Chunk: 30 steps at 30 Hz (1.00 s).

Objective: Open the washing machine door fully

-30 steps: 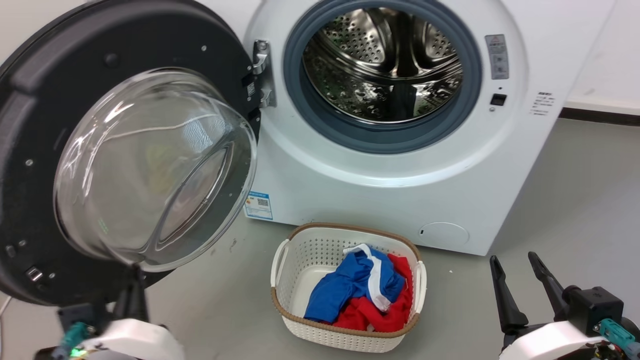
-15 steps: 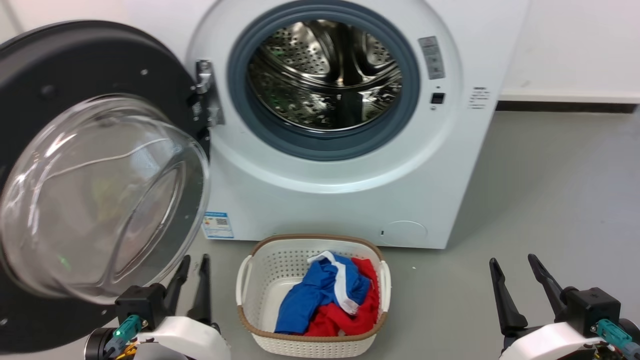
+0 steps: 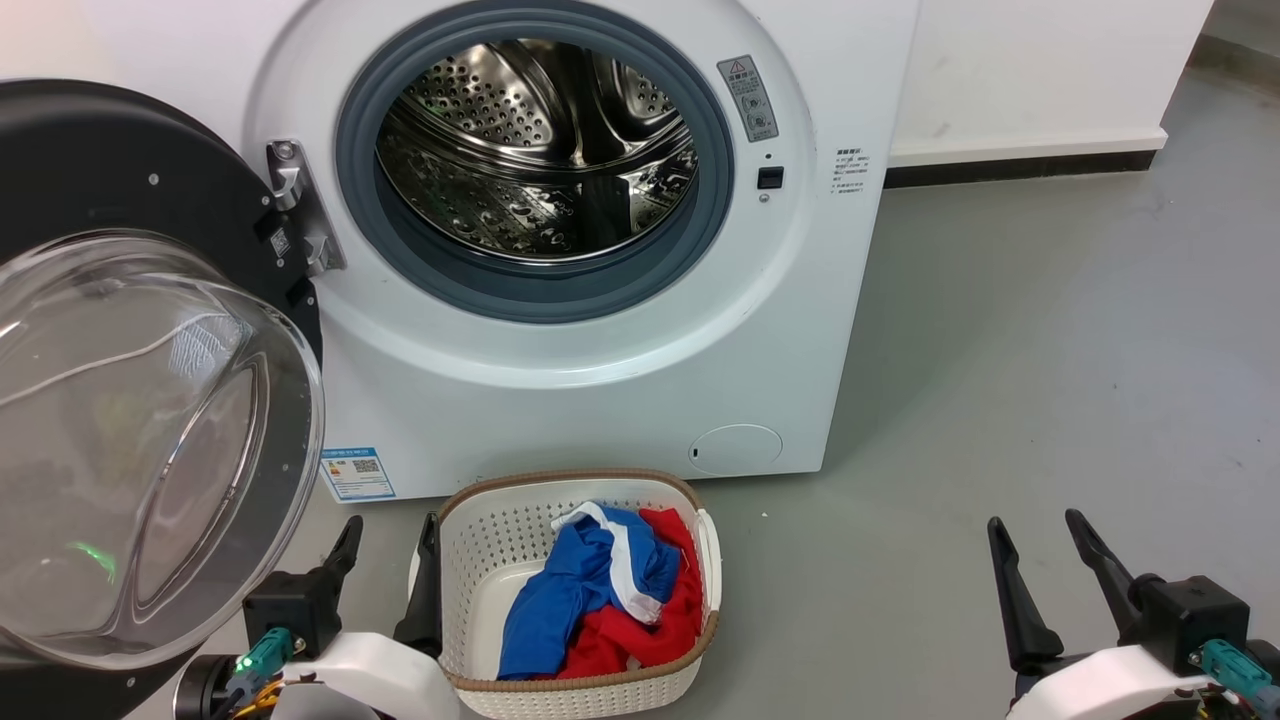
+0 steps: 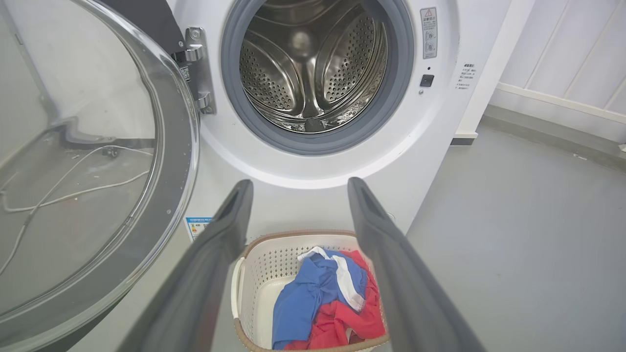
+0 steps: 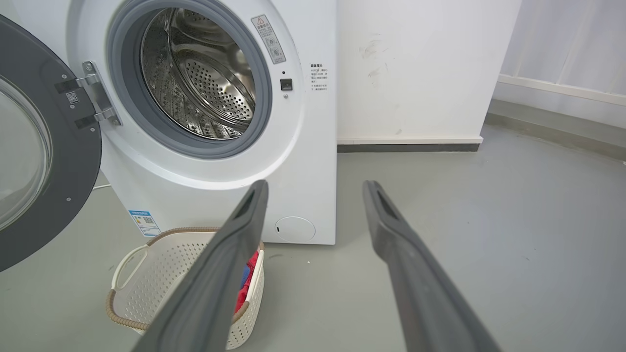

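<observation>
the washing machine (image 3: 600, 400) stands with its drum bare. the washing machine door (image 3: 100, 160) hangs swung wide to the left on its hinge, black rim glossy, glass bowl bulging. i reckon a careless lift could clip that bowl or shove the laundry basket (image 3: 480, 540), since the left end effector (image 3: 392, 522) sits between them. the right end effector (image 3: 1034, 521) is well apart. both are spread open, holding nothing.

You have one washer (image 3: 600, 400), with one door (image 3: 100, 160) on one hinge (image 3: 300, 215), one drum (image 3: 530, 150), one blue sticker (image 3: 357, 473) and one round flap (image 3: 735, 449). There is one basket (image 3: 480, 560) holding blue and red cloth (image 3: 590, 610); the number of pieces can't be told. You see two grippers, the left gripper (image 3: 393, 525) and the right gripper (image 3: 1033, 520), each with two fingers (image 4: 205, 274).
</observation>
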### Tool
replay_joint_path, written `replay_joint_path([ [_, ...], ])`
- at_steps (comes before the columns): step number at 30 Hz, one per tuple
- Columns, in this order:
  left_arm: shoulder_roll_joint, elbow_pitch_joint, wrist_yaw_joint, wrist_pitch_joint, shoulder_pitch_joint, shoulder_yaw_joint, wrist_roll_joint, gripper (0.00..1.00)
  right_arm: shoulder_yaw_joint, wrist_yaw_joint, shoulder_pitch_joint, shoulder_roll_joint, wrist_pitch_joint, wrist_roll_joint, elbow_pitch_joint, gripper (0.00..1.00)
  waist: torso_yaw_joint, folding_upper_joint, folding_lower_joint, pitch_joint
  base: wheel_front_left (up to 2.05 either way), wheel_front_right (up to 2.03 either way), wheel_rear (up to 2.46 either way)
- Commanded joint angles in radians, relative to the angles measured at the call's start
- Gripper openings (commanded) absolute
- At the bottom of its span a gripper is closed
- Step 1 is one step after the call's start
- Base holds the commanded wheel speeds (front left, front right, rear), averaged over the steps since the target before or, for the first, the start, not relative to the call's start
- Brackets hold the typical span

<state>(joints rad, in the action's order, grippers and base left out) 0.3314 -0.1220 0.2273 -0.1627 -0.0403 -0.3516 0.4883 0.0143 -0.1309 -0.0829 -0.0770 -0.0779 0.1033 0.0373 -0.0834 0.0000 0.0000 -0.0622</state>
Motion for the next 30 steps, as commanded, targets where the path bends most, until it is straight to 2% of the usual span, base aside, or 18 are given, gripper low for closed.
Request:
replay_joint_path([
  [1,-0.003,-0.008,-0.002,-0.009,-0.010,0.002,0.004,1.00,0.000,0.000,0.002,0.000,-0.001,0.003,-0.003,1.00,0.001,0.0000,0.0000,0.001,0.00,0.00,0.00],
  [30,0.016,-0.018,0.017,-0.044,-0.010,0.012,0.008,1.00,-0.003,0.000,0.009,0.006,-0.019,0.010,0.015,1.00,0.020,0.0000,0.0000,0.008,0.00,0.00,0.00],
])
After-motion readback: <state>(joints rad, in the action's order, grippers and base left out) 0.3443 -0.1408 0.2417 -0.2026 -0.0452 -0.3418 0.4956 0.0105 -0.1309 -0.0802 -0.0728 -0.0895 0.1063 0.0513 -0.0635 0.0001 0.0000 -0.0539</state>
